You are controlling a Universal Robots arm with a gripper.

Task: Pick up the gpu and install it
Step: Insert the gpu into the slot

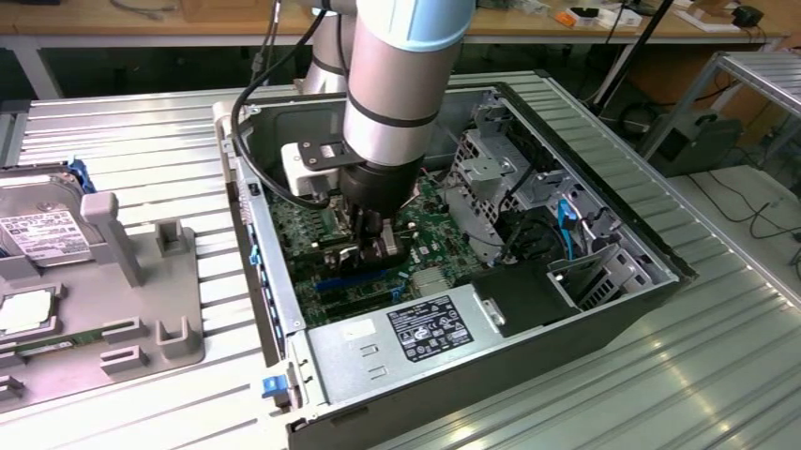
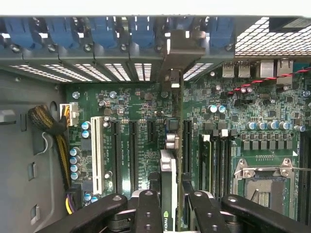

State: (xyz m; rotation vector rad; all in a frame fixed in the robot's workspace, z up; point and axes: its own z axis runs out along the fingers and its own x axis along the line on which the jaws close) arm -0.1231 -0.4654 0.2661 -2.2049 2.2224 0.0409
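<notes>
We see the end effector (image 2: 170, 211) pinching the gpu (image 2: 168, 194) edge-on, its long axis running along the motherboard (image 2: 141, 104) slots directly below.

One open computer case (image 1: 601, 309) is seen, with one motherboard (image 2: 146, 104) inside. One gpu (image 2: 168, 194) is counted, and one gripper (image 2: 170, 204). One white slot (image 2: 96, 155) is counted. One grey tray (image 1: 138, 309) and one hard drive (image 1: 37, 234) are seen.
</notes>
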